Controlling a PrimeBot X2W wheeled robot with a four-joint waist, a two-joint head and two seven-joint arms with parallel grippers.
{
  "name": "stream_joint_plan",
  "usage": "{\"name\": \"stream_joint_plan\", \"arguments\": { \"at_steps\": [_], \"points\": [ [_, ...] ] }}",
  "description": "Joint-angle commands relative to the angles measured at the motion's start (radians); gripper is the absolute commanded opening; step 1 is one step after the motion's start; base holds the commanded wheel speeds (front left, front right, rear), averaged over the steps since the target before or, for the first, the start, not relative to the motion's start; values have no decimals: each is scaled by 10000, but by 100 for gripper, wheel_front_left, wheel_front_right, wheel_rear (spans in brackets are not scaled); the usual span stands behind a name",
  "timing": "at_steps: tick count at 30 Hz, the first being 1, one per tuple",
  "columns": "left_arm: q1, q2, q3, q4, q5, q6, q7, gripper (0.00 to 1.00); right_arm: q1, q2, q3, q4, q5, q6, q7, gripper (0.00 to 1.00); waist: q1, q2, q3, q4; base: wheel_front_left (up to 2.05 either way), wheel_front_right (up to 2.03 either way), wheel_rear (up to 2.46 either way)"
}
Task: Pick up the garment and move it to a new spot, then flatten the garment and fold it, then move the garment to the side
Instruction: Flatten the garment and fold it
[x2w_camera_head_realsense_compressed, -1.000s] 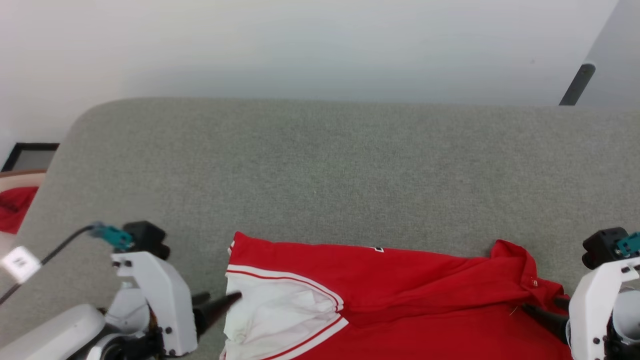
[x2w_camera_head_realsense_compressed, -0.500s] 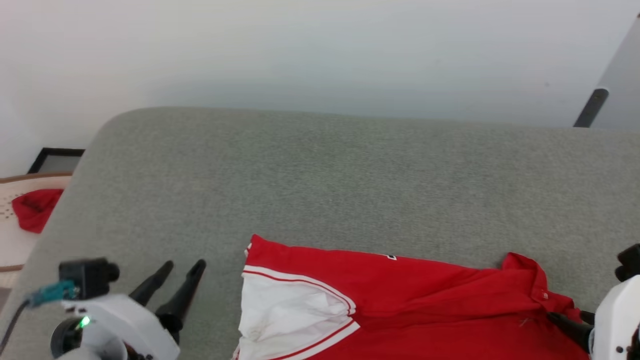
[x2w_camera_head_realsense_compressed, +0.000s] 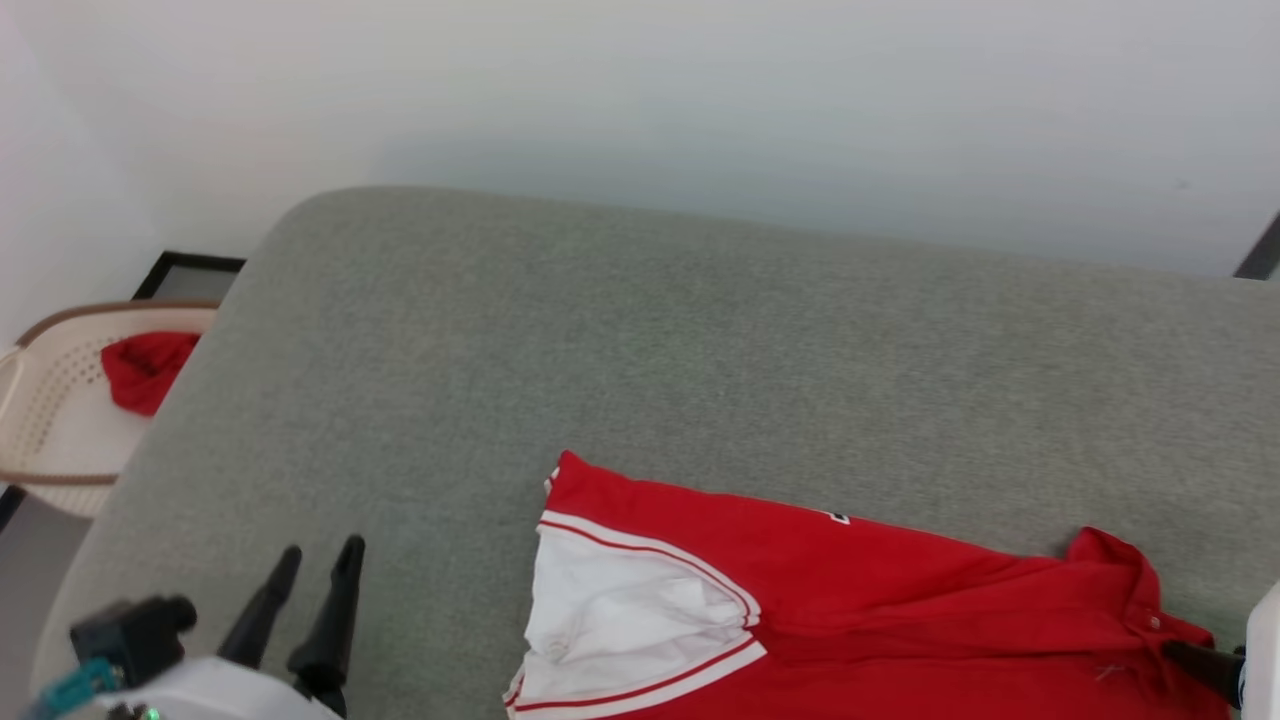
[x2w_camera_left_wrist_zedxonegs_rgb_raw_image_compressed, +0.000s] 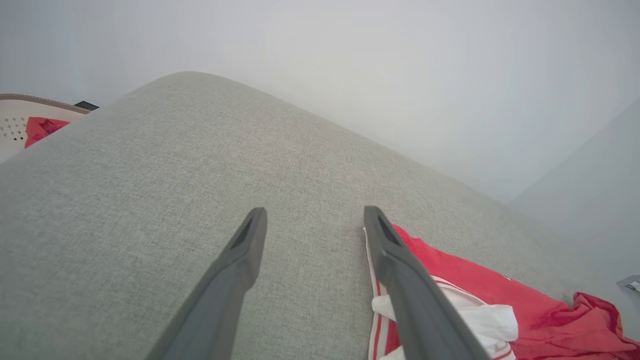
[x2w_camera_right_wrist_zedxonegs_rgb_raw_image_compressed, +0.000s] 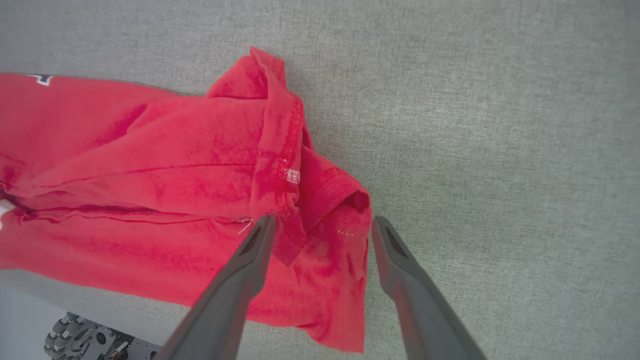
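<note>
The left gripper sat at the near left, its fingers spread apart and pointing toward the far side, empty. The right gripper, at the near right, was likewise spread and empty.

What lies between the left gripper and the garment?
Bare grey upholstery. In the head view the open left gripper stands apart from the garment, with nothing lying on the stretch up to its white sleeve.

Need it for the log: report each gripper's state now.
Left gripper: open, empty.
Right gripper: open, over the garment, gripping nothing.
</note>
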Motion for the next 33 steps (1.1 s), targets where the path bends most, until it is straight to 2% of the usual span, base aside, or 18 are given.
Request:
{"name": "stream_joint_plan", "arguments": {
  "at_steps": [1,3,9,17,18,19,20,26,33],
  "points": [
    [290,-251,251,87,282,-197,1,100,-126,44,-120,101,-94,-8,127,100,0,-1,146,194,0,0,0],
    [511,-680,579,185,469,-484,1,100,-142,31,-256,230,-191,-8,298,100,0,-1,249,309,0,0,0],
    [627,-1431,1055,571,907,-1122,0,100,-242,178,-506,693,-427,-8,594,100,0,-1,658,625,0,0,0],
    [446,-2078,1425,965,1147,-1600,-1,100,-423,814,-485,1784,-456,-7,996,100,0,-1,1053,814,0,0,0],
    [430,-2138,1477,991,1171,-1627,-1,100,-450,896,-437,1933,-420,-7,1092,60,0,-1,1081,823,0,0,0],
    [425,-2193,1542,1022,1204,-1662,-1,100,-485,991,-420,2058,-314,-4,1167,4,0,-1,1111,826,0,0,0],
    [428,-2255,1589,1054,1217,-1693,-1,100,-514,1089,-430,2160,-242,-1,1254,0,0,-1,1139,825,0,0,0],
    [515,-2570,1909,1149,1416,-1846,-2,100,-828,1281,-701,2455,151,-4,1508,0,0,-1,1212,747,0,0,0],
    [697,-2711,2225,1142,1538,-1990,-2,100,-1139,965,-1052,2450,116,-11,1035,0,0,-1,1091,547,0,0,0]
  ]
}}
